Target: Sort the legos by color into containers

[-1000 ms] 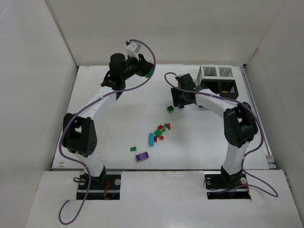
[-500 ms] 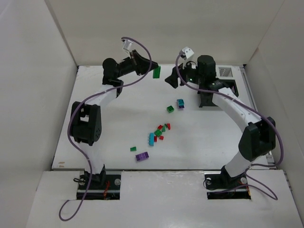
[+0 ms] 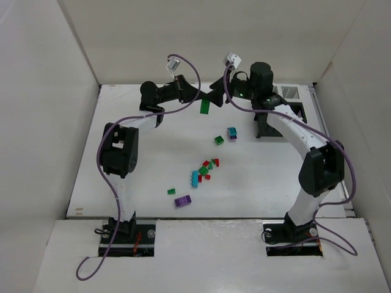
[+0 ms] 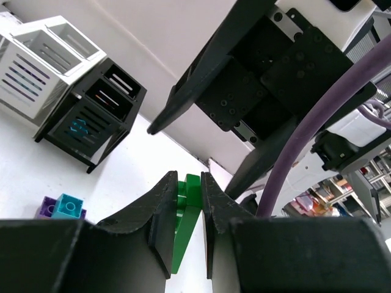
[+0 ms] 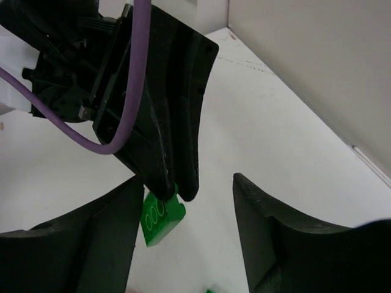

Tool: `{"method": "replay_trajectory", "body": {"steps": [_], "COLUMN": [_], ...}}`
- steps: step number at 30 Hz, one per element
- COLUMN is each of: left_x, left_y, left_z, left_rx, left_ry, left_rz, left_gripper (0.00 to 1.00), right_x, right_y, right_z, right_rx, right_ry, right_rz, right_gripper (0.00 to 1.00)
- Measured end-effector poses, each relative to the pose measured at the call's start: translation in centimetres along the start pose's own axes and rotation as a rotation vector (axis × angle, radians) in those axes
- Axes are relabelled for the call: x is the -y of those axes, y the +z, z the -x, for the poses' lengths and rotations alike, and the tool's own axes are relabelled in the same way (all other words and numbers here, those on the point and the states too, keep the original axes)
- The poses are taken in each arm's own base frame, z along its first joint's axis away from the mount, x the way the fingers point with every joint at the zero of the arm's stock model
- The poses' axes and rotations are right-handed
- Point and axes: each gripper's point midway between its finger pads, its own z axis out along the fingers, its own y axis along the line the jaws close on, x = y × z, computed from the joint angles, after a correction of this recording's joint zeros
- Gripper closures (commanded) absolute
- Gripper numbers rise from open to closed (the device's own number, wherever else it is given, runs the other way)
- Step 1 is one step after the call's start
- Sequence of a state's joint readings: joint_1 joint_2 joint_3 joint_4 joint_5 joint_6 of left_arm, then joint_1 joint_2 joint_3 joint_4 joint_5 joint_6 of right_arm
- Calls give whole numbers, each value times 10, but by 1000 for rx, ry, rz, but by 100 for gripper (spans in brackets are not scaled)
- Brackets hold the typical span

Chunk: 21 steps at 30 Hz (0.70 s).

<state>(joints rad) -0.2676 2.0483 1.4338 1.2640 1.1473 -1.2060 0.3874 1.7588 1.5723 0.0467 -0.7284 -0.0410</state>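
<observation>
Hand-over step judged in hand: left gripper (image 4: 188,183) pinches a green brick (image 4: 185,223) aloft over the table (image 3: 153,159), right gripper (image 5: 186,178) spread just beside it, needing to close squarely before carrying to the bins (image 4: 24,79)

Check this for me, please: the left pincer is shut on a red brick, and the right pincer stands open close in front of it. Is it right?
Not quite: the brick is green, not red. The left wrist view shows the left pincer shut on a green brick. The rest holds: the right pincer stands open close in front of it.
</observation>
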Motion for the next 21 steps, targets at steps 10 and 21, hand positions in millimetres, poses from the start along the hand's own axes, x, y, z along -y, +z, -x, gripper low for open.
{"method": "replay_trajectory", "body": {"steps": [10,21], "left_x": [5,7], "left_y": [3,4], "left_z": [2,4], "left_rx": [-5,0], "left_ry": [9,24], "left_rz": [-13,-17], "left_gripper": [100,100], "right_x": [-6,-10], "right_y": [6,5], "right_z": [-9,-12], "right_rx": [-8,-13], "right_ry": [34,53], "right_rz": [58,80], "right_gripper": [33,36]}}
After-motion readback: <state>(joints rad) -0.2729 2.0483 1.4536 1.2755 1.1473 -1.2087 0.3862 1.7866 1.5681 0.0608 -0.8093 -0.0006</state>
